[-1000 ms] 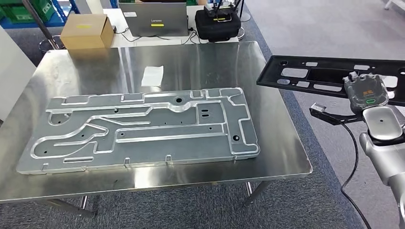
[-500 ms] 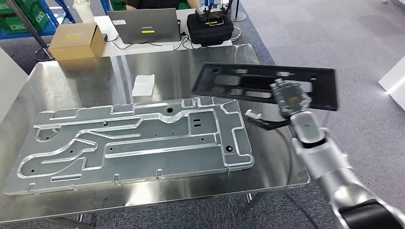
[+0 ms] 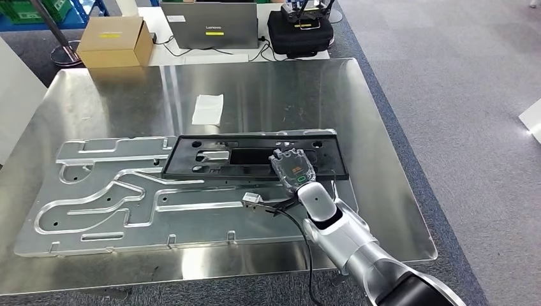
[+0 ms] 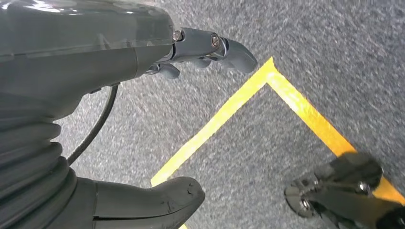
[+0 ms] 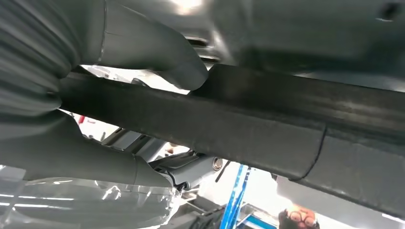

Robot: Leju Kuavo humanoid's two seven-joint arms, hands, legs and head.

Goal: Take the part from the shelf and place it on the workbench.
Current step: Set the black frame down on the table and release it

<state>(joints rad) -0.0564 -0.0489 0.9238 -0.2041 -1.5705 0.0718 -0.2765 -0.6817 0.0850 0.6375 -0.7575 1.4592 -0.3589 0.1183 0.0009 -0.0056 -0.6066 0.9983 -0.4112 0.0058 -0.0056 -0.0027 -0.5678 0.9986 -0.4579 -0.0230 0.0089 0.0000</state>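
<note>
Head view: right hand (image 3: 293,169) grips the long flat black plastic part w/ cut-out slots (image 3: 249,155) at its near edge, toward the part's right end. Fingers reach over the part from above, so mostly the back of the hand shows. The part sits over the far right area of the large machined aluminium plate w/ grooved channels (image 3: 115,191); can't tell if it rests on the plate or hangs just above. The plate lies on the shiny steel workbench (image 3: 395,191). A small white paper slip (image 3: 208,109) lies on the bench far of the plate. Beyond the bench's far edge: brown cardboard box (image 3: 115,41) at left, grey laptop (image 3: 210,24) in the middle, black case (image 3: 300,30) at right. A thin black cable w/ small silver connector (image 3: 251,199) hangs at the right wrist, over the plate.

L wrist view: left hand (image 4: 143,119) holds nothing, thumb and darker fingers apart, over grey carpet (image 4: 334,47) w/ a yellow tape corner (image 4: 267,78).

R wrist view: the black part crosses as a dark bar, thick grey thumb (image 5: 157,50) pressed on it; surroundings blurred, hard to read.
</note>
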